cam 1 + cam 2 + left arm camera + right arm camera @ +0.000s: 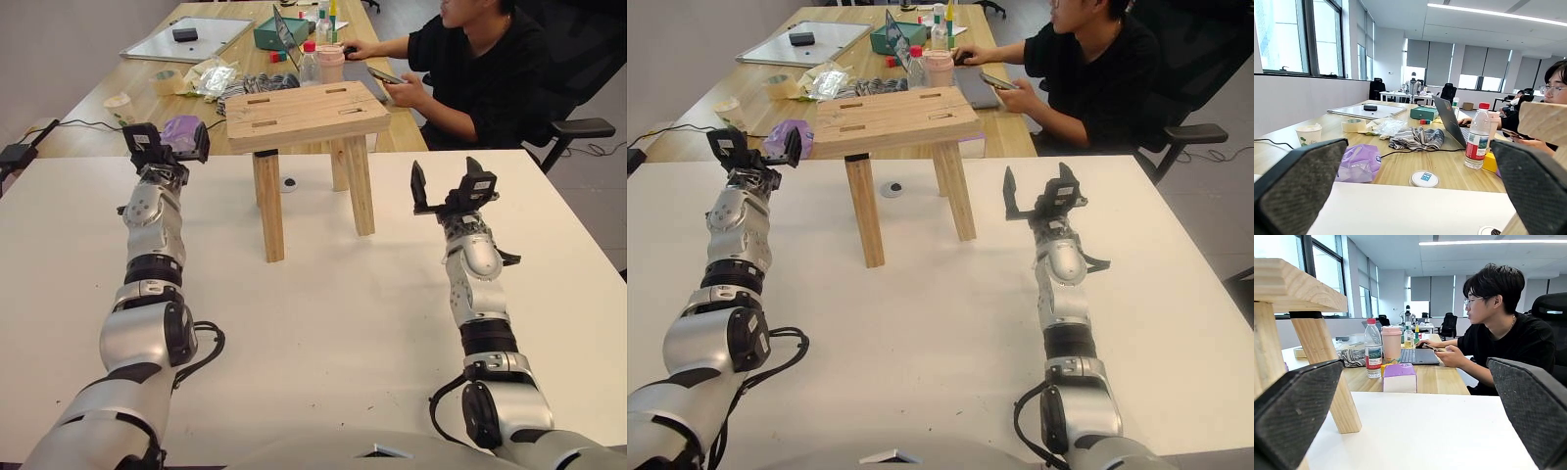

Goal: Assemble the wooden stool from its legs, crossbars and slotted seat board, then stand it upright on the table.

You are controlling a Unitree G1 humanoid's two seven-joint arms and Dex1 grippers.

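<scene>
While the wooden stool (306, 116) stands upright on the white surface (323, 333), both arms rest stretched out over that surface, one on each side of it. Its slotted seat board (338, 106) lies level on top, and two front legs (267, 211) splay down to the surface. The left end effector (168, 141) sits to the stool's left, near the far edge of the surface, with its fingers spread wide and nothing between them; its dark pads (1300, 183) frame open space in the left wrist view. The right end effector (447, 178) is off to the stool's right, apart from the nearest leg, fingers likewise parted and empty. A small round disc (289, 183) lies on the surface behind the legs. Beyond the left end effector, a purple bag (180, 128) sits on a wooden surface (98, 113), where a water bottle (309, 65) also stands.
</scene>
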